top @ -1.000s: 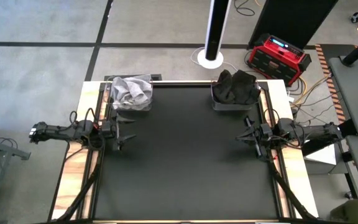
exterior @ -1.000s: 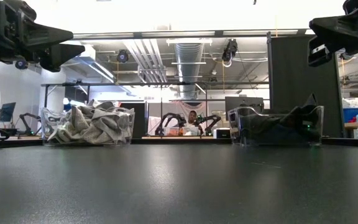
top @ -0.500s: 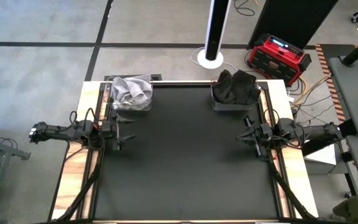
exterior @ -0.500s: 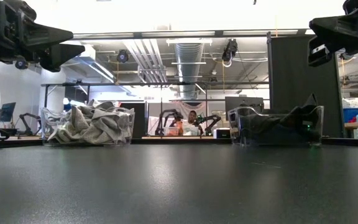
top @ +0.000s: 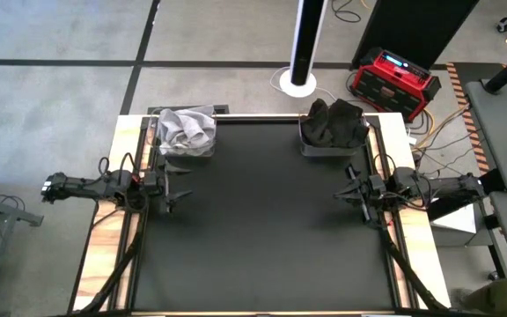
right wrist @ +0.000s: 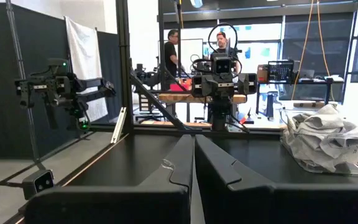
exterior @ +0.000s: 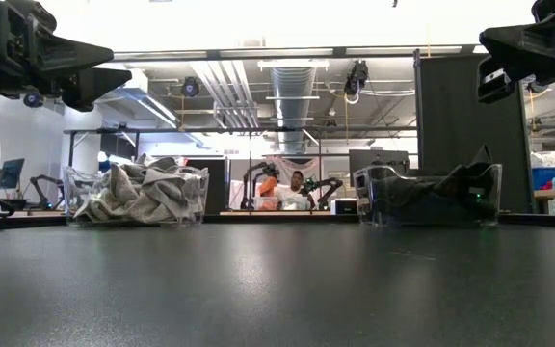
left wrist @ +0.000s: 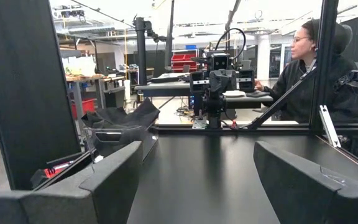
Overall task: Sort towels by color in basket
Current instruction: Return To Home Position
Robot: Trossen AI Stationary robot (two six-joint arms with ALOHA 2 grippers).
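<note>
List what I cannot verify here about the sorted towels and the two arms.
Number of light towels: bunched together in the left bin, high and low views.
Any navy piece among the dark towels: too dark and small in every view.
Left gripper and right gripper: mostly cut off at the low view's top corners.

Left bin [top: 187, 152], right bin [top: 329, 151] on black table [top: 262, 238]

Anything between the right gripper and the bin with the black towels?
Nothing visible. The right gripper sits shut at the right edge of the mat, and only bare mat lies between it and the right bin holding the black towels. The left gripper waits open at the left edge.
</note>
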